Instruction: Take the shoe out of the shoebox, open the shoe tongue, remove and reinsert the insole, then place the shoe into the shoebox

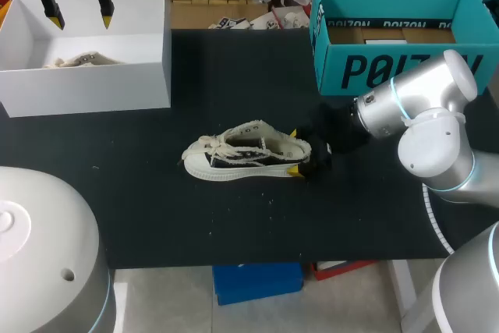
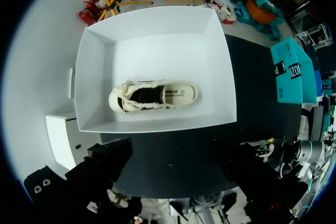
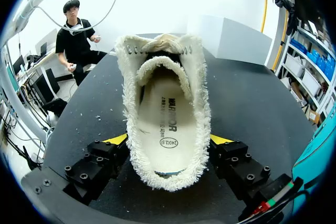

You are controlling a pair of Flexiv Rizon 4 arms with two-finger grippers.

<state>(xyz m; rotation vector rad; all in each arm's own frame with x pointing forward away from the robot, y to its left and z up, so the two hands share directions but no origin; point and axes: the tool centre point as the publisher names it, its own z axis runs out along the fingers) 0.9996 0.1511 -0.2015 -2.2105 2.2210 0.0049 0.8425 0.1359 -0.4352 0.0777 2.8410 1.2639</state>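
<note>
Right gripper (image 1: 294, 151) slanted and low, clamped on shoe (image 1: 238, 154) heel, left gripper (image 1: 78, 12) raised, spread empty, over white shoebox (image 1: 86, 76)

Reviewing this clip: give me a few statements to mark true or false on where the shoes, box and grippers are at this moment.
1. A shoe stands on the black table, the right gripper at its heel. True.
2. The insole sits inside that shoe. True.
3. The white shoebox is empty. False: a second shoe lies in it.
4. The left gripper holds the insole. False: it hangs open above the white shoebox, holding nothing.
</note>
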